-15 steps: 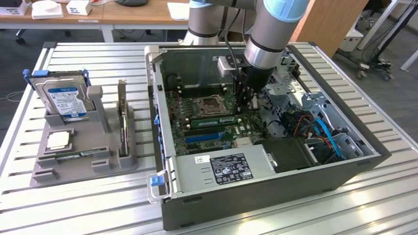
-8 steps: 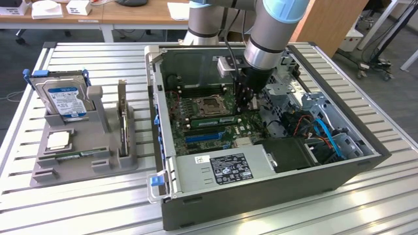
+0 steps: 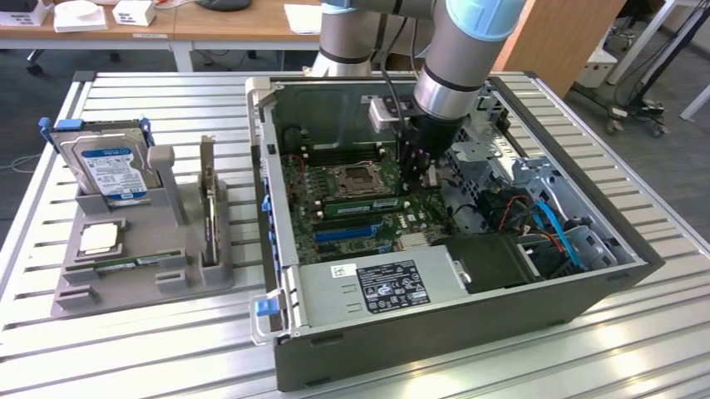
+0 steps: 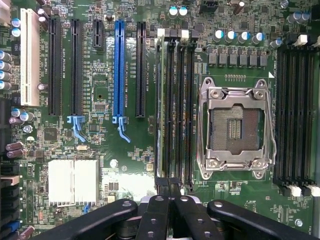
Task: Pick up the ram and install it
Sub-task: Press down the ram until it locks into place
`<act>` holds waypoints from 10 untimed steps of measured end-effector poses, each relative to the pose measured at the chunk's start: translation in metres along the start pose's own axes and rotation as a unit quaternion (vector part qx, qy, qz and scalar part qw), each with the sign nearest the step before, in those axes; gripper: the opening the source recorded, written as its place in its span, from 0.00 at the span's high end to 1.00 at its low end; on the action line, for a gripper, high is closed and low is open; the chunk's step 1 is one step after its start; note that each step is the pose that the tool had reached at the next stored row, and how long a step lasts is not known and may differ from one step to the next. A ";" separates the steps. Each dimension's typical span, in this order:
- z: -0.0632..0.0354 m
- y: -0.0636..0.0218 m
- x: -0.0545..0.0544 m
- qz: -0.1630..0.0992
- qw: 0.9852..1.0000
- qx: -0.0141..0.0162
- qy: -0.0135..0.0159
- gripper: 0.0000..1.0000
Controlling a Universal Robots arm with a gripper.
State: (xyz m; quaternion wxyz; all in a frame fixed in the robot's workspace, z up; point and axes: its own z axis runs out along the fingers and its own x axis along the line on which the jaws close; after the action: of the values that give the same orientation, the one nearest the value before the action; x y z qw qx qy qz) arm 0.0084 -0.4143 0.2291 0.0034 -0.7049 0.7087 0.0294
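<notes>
Pincer pressed together over ram in memory slot beside CPU socket; seating step; needs firm, even downward pressure.

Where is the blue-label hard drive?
The hard drive stands in the gray holder at the exterior view's left, next to the expansion card, outside the computer case.

Greens, blues and greys around the open computer case

The motherboard is dark green with one bright blue slot, a white slot and black slots beside it; its socket frame is silver. Beside the grey computer case, the grey holder carries a silver hard drive with a blue-white label. The gripper is black; the arm grey with pale blue bands.
</notes>
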 end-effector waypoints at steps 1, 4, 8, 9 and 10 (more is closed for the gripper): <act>0.0001 0.0000 0.000 0.000 1.000 0.000 0.000 0.90; 0.0001 0.0000 0.000 0.000 1.000 0.000 0.000 0.90; 0.0011 0.0000 0.000 0.000 1.000 0.000 0.000 0.90; 0.0011 0.0000 0.000 0.000 1.000 0.000 0.000 0.90; 0.0011 0.0000 0.000 0.000 1.000 0.000 0.000 0.90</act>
State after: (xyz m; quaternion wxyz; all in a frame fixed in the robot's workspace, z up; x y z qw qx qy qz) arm 0.0084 -0.4144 0.2281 0.0032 -0.7049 0.7087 0.0293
